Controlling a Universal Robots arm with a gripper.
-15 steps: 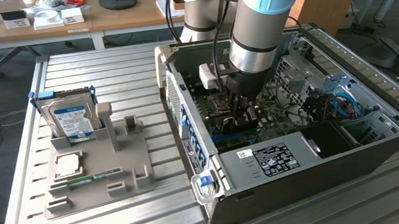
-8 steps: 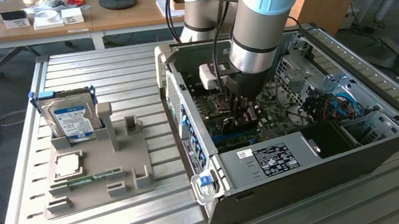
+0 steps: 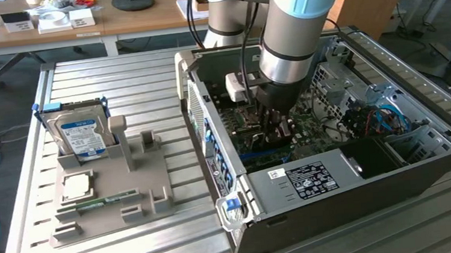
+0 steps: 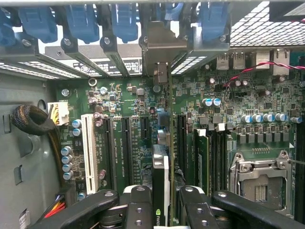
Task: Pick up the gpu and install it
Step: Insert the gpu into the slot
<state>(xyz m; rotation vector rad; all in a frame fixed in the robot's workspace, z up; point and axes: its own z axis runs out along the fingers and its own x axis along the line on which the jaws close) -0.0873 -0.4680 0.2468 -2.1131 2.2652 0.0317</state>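
The gpu [image 4: 161,176] is seen edge-on in the wrist view, a thin dark card with a green logo near my fingers. Its pale silver bracket [image 4: 159,45] stands against the case's rear slot openings. My gripper [image 4: 164,210] is shut on the card, one black finger [image 4: 138,210] on each side. The card stands upright over the green motherboard [image 4: 128,95], in line with a black expansion slot; I cannot tell how deep it sits. In the exterior view my gripper [image 3: 277,133] reaches straight down into the open computer case [image 3: 337,214].
Blue slot clips [image 4: 81,21] line the case's rear wall. Memory sticks [image 4: 209,157] and a CPU socket [image 4: 259,176] lie beside the card. A black cable bundle [image 4: 33,121] is near the case wall. Outside, a grey holder [image 3: 144,169] carries a blue-labelled hard drive [image 3: 81,133] and a memory stick [image 3: 103,202].
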